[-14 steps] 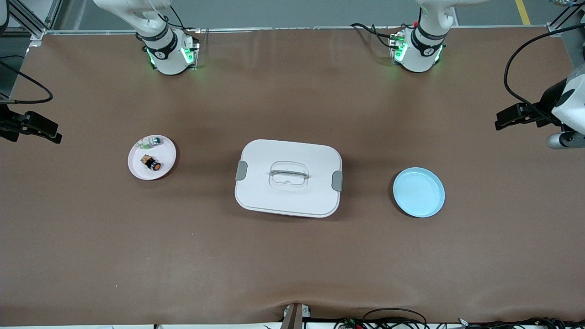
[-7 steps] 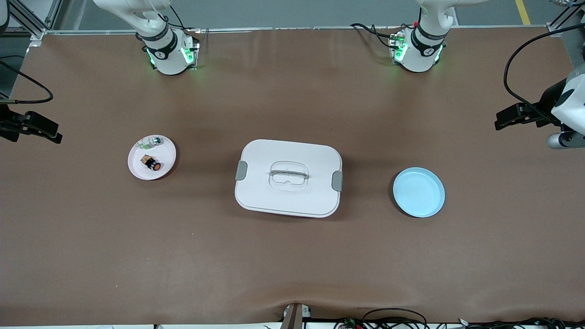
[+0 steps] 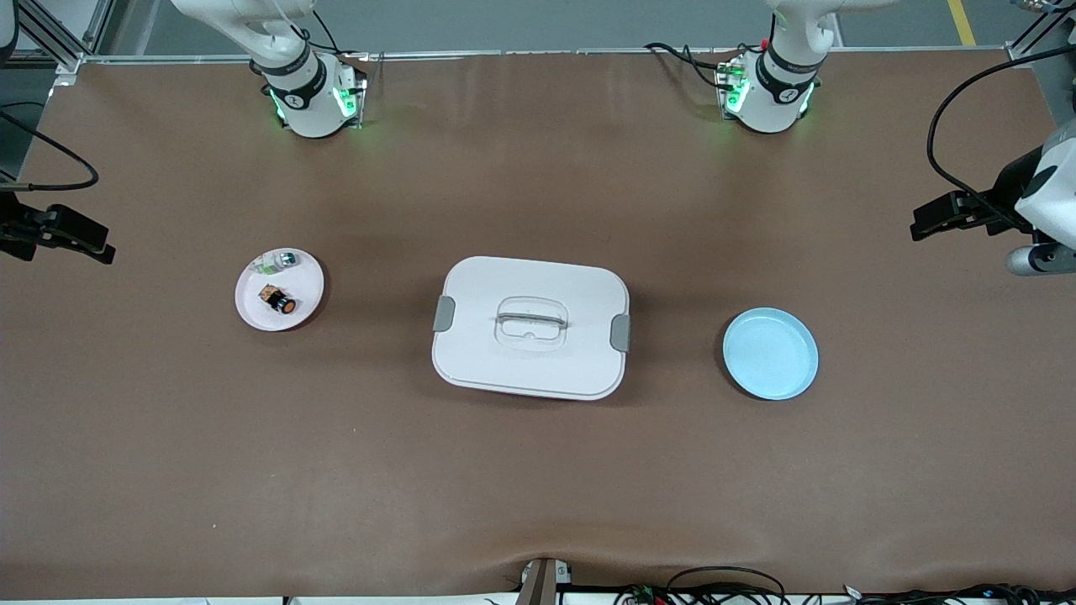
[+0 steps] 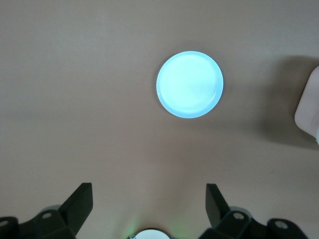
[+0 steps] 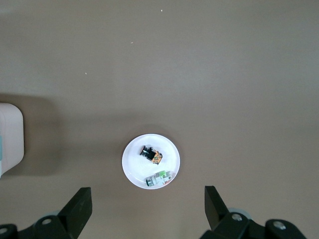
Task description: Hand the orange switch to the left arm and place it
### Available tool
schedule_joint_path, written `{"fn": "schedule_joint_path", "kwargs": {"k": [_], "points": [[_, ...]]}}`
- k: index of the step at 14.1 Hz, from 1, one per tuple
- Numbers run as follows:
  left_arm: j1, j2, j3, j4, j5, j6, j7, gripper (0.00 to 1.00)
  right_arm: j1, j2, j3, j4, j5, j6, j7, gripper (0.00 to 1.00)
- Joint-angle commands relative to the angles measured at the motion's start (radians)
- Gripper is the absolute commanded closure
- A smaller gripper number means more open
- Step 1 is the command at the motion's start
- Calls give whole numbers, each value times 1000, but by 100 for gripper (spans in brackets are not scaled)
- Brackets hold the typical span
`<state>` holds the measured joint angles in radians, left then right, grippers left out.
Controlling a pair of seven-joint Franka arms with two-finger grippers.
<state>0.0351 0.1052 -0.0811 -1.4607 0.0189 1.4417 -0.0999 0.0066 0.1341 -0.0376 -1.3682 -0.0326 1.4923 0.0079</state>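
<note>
Waiting high, fingers apart, we hold the right gripper over the orange switch on its pink plate and the left gripper over the blue plate, the box between.

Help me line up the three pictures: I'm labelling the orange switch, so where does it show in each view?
Front view: the orange switch lies on the pink plate, toward the right arm's end of the table, nearer the camera than the green switch.
Right wrist view: orange switch on the same plate.
Left wrist view: not in it.
Shared landmark: the white box, whose corner shows at the edge of both wrist views.
</note>
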Motion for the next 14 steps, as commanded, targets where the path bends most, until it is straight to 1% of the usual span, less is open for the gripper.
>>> {"fn": "schedule_joint_path", "kwargs": {"k": [1,2,6,14], "points": [[5,5,0,28,16,2,6,0,-8,1,7,11,10,-12,-5,0],[3,8,0,42,15,2,2,0,-8,1,7,11,8,-12,-5,0],[-3,31,0,45,15,14,-3,0,-8,1,7,11,8,-12,-5,0],[5,17,0,45,12,14,5,0,-8,1,7,11,8,-14,-5,0]]}}
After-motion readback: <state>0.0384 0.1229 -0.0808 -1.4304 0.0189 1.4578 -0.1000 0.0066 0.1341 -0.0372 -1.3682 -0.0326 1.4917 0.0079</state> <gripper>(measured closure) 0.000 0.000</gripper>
